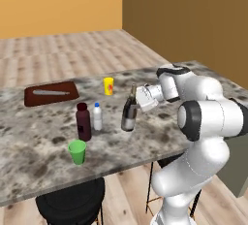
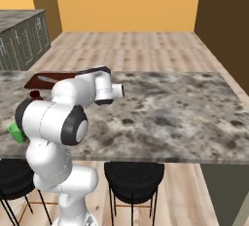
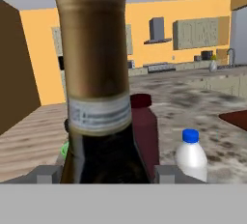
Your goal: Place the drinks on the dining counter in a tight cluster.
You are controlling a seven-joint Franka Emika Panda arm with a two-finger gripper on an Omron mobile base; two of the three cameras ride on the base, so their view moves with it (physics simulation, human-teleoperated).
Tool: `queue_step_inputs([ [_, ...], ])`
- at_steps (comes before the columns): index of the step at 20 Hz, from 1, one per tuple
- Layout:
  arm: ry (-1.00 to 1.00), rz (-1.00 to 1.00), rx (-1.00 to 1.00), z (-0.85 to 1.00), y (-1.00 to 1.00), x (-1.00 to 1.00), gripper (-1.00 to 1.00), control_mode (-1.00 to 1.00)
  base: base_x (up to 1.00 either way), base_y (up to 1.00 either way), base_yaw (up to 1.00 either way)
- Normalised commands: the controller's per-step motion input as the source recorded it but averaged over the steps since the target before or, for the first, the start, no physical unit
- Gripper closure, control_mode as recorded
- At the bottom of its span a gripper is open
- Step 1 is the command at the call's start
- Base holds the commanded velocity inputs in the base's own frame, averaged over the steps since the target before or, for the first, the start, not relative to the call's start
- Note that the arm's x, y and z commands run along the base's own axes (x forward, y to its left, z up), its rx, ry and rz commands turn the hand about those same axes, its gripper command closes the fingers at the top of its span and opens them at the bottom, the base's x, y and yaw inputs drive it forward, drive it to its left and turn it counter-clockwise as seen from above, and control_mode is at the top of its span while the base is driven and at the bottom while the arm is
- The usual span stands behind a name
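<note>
The dark wine bottle [image 1: 129, 113] with its pale label stands slightly tilted on the dining counter [image 1: 29, 141]. My gripper [image 1: 136, 99] is shut on its upper part. In the hand view the wine bottle [image 3: 96, 73] sits between my two fingertips, and the gripper [image 3: 107, 174] holds it on both sides. Left of it on the counter, close together, stand the maroon bottle [image 1: 83, 122] and the small blue-capped water bottle [image 1: 97, 117]. Past the held bottle, the hand view shows the maroon bottle [image 3: 147, 126] and the water bottle [image 3: 191, 155].
A green cup [image 1: 77, 151] stands near the counter's front edge, a yellow cup [image 1: 108, 86] farther back. A brown cutting board [image 1: 51, 93] lies at the back left. Black bar stools [image 1: 72, 200] stand under the front edge. The counter's right half [image 2: 170, 108] is bare.
</note>
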Motion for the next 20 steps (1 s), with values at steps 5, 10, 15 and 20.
queue_step_inputs([
  [5, 0.11, 0.04, 0.0, -0.16, 0.16, 0.49, 1.0, -1.0, 0.0, 0.0, 0.0],
  [10, 0.07, 0.0, 0.0, -0.23, 0.22, 0.56, 1.0, -1.0, 0.0, 0.0, 0.0],
  [15, 0.0, 0.0, -0.03, -0.16, 0.28, 0.51, 1.0, -1.0, 0.0, 0.0, 0.0],
  [20, -0.01, 0.0, -0.11, -0.06, 0.26, 0.41, 1.0, -1.0, 0.0, 0.0, 0.0],
])
